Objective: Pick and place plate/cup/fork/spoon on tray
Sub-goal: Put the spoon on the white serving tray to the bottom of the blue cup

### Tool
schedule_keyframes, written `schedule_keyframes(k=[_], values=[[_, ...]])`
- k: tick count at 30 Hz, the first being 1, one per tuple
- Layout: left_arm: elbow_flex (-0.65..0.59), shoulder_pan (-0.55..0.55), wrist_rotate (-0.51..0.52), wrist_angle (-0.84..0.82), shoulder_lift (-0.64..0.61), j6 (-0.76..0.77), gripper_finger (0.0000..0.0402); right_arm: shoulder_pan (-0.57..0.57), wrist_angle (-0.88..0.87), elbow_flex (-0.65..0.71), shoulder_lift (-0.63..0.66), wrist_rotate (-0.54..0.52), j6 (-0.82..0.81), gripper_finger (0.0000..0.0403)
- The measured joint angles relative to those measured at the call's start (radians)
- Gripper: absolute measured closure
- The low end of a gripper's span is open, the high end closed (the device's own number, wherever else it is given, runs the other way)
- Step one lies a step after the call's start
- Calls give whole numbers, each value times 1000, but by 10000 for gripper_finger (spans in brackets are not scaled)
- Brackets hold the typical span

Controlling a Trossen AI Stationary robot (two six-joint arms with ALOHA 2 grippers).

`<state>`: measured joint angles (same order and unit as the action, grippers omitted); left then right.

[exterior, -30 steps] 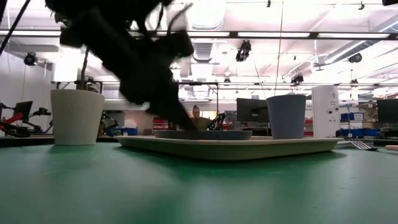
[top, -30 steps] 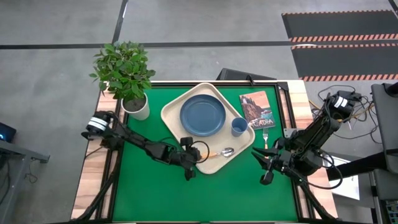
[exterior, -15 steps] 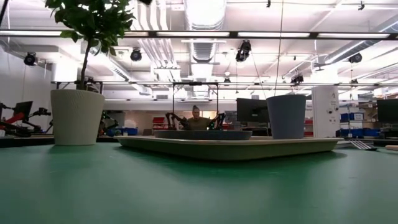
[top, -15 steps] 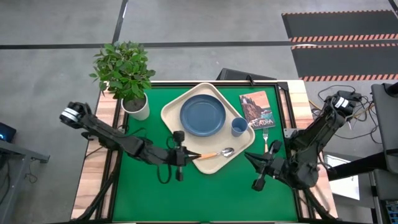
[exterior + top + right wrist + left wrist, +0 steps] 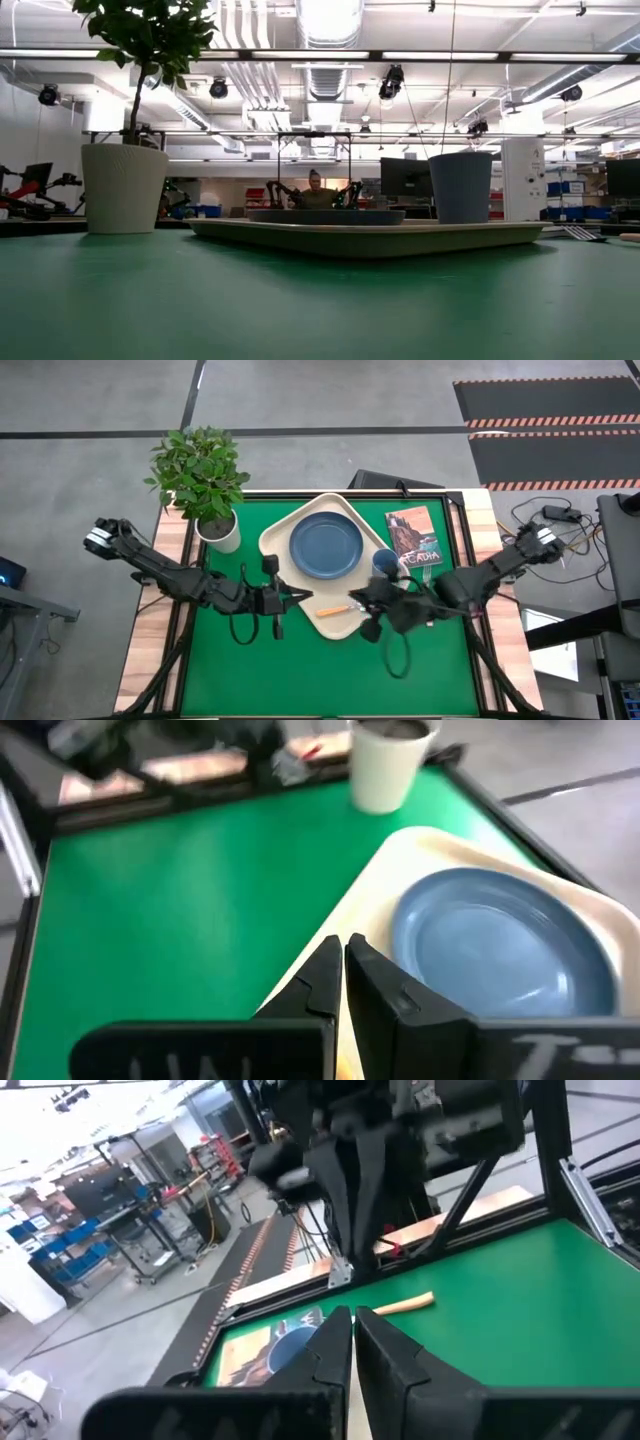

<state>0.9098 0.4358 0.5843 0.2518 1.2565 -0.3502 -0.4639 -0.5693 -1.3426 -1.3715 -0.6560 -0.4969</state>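
Observation:
The cream tray [image 5: 285,535] lies at the table's far middle, with the blue plate [image 5: 327,547] flat on it. The blue cup [image 5: 384,561] stands on the tray's right part, half covered by my right arm. The spoon lies on the tray's near edge. Its orange handle [image 5: 333,611] shows, but its bowl is hidden under my right gripper [image 5: 358,603], which is shut above it. My left gripper [image 5: 290,598] is shut and empty, just left of the tray's near corner. The fork is partly hidden under my right arm.
A white pot [image 5: 219,532] with a green plant stands at the far left, and it also shows in the low view [image 5: 124,187]. A book [image 5: 413,535] lies right of the tray. Bare green mat [image 5: 330,670] spreads along the table's near side.
My left gripper has risen out of the low view. My right gripper has swung from the near right of the table toward the left, over the tray's near right corner. The spoon has stayed on the tray.

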Motion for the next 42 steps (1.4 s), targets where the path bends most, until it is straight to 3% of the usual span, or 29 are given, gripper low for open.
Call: schedule_keyframes(k=[8,12,19,32,42], values=[[-90,14,2,12,-143,22,402,177,-30,-172,-204,338,150,394],[-159,19,0,93,-206,29,401,245,-74,-230,-306,486,186,394],[-230,18,-3,164,-283,29,401,324,-106,-288,-476,673,244,394],[-262,19,-4,211,-302,28,402,344,-210,-320,-701,682,343,394],[-262,19,-5,211,-302,28,402,324,-204,-322,-735,655,390,394]])
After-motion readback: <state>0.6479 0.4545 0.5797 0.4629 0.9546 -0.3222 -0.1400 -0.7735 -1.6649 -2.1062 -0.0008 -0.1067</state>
